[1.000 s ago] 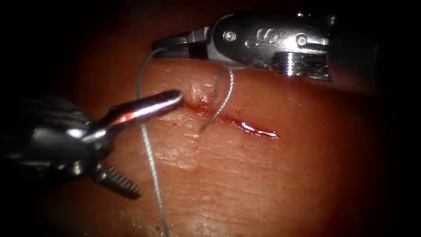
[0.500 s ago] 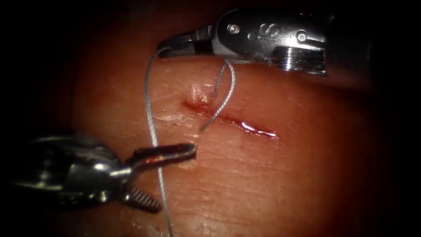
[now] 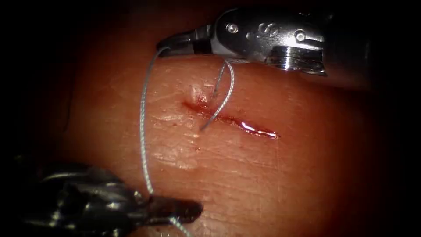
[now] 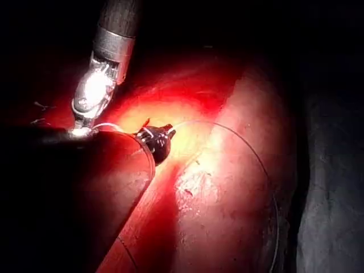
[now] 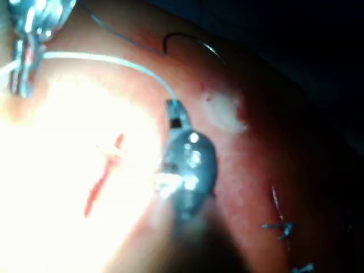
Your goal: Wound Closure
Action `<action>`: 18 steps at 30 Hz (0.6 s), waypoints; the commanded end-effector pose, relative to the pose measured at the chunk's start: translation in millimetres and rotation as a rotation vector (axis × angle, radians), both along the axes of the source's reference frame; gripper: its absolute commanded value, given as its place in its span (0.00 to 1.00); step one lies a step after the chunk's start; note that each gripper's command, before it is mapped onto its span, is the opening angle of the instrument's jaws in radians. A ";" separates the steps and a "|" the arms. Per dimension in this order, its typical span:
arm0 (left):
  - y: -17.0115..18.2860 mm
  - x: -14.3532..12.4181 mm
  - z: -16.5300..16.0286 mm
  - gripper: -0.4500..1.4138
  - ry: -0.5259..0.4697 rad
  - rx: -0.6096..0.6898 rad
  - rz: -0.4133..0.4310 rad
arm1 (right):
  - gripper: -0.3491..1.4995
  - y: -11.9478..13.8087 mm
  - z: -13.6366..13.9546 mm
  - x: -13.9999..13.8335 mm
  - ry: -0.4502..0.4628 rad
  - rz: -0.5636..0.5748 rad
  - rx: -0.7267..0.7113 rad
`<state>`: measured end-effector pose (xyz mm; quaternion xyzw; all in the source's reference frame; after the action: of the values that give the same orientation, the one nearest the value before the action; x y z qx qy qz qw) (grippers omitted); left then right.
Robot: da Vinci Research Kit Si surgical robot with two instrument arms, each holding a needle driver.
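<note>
A: The tissue (image 3: 272, 175) is seen first, broad and glistening, with the cut (image 3: 232, 119) running across its middle and red fluid (image 3: 258, 130) pooled at the cut's right end.

B: Soft and slick, it is judged; any bite near the edge would be expected to tear if taken too thin.

A: Next, the right tool (image 3: 175, 44), entered from the right above the cut. Its jaws are seen closed, clamped on the thread (image 3: 142, 127) at their tip.

B: And the left tool (image 3: 184, 210), low on the left side of the cut, is also found with its jaws together on the thread, where the strand crosses them.

A: So the thread is held at two places, hanging in a slack arc between them. A second length is looped under the right tool, and its end dips into the skin just below the cut.

B: Light, limp and slippery, that thread; it is best gripped flat between the jaws, not at an edge, lest it fray.

A: The needle is not made out with certainty.

B: Nothing is seen blocking the cut, though the loop lies across it. Knotted stitches (image 5: 281, 227) are noted in the right wrist view, well apart from the cut.
</note>
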<state>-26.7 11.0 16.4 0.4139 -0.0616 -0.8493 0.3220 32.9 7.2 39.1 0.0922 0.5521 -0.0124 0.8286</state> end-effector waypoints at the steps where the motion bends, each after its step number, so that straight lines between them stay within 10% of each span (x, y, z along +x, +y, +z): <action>1: 0.4 -0.1 0.5 0.00 -0.002 -0.014 -0.016 | 0.00 0.2 0.1 0.4 0.002 0.002 0.002; 12: 2.8 6.0 2.1 0.00 0.051 -0.070 -0.099 | 0.00 -2.4 -5.0 -2.8 0.000 0.045 0.044; 16: 3.8 5.9 2.9 0.00 0.060 -0.071 -0.112 | 0.67 -3.7 -6.2 -2.7 0.035 0.102 0.086; 18: 4.2 6.0 3.4 0.00 0.062 -0.067 -0.118 | 0.78 -3.8 -6.5 -2.7 0.043 0.115 0.108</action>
<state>-20.2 15.0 19.4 0.3706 -0.1044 -0.8774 0.2863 29.4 3.2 32.1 0.1054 0.5729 0.0682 0.8100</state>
